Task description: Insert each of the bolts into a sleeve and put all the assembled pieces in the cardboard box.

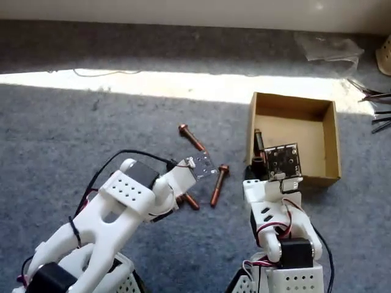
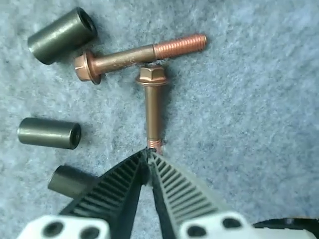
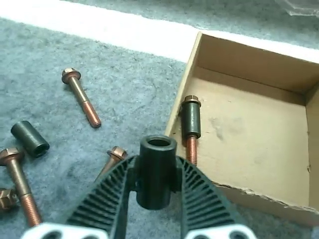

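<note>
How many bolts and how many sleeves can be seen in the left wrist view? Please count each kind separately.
bolts: 2
sleeves: 3
Total: 5

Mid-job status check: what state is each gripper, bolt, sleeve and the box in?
Left gripper: shut and empty, at a bolt's threaded tip.
That bolt: lying on carpet, unsleeved.
Right gripper: shut on held sleeve.
Held sleeve: upright, empty.
Box: open, one assembled piece inside.
Assembled piece: bolt inside sleeve, lying flat.
Loose sleeves: lying on carpet, empty.
Other bolts: lying on carpet, unsleeved.
</note>
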